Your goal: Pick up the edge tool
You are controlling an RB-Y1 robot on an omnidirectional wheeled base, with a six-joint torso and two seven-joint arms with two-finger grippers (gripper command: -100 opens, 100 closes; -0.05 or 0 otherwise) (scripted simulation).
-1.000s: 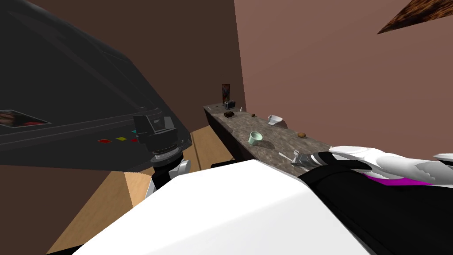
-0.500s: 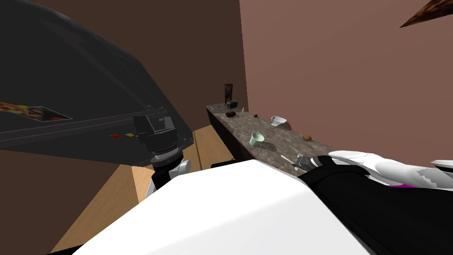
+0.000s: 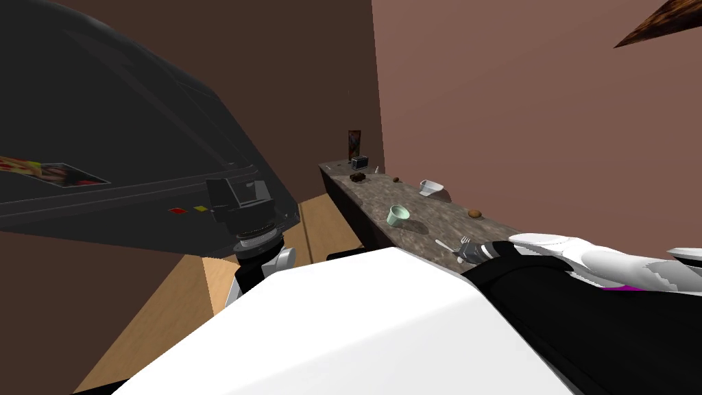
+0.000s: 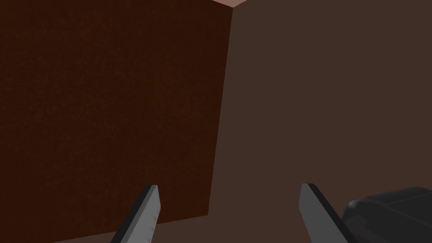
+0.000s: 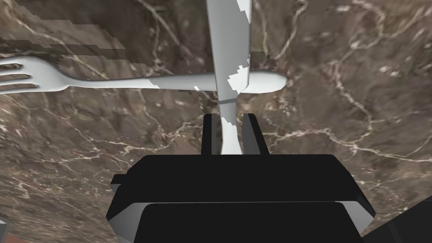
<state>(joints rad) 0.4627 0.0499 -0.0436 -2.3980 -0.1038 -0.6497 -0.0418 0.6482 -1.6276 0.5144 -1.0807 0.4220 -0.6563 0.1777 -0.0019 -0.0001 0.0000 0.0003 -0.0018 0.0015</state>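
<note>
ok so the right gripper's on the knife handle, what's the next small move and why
Probably a slow lift straight up. The right gripper has its fingers pressed on the handle of the knife, so the grasp looks made. The blade crosses the fork on the counter, and a sideways pull could drag the fork along.

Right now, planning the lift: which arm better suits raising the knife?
Right. The right jaws are shut on the handle of the white knife, across the fork; the left jaws stand open, off the counter.
</note>
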